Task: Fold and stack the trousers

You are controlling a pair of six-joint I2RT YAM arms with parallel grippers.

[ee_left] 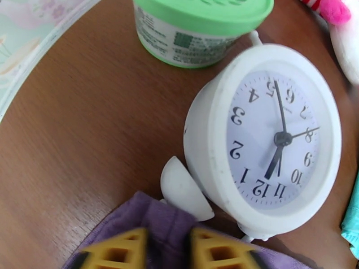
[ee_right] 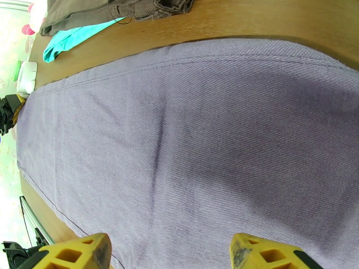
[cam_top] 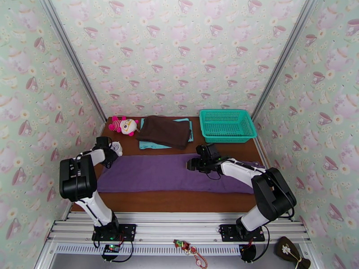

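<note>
One pair of purple trousers [cam_top: 166, 172] lies in a long, smooth band. The left gripper [ee_left: 167, 240] pinches its nine-o'clock corner, and the right gripper [ee_right: 169, 248] is spread wide above it.

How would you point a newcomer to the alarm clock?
On the brown table, go to the left end of the purple trousers. The alarm clock sits just beyond it: round, white, black numerals, unlike the green-lidded tub and pink plush toy nearby.
</note>
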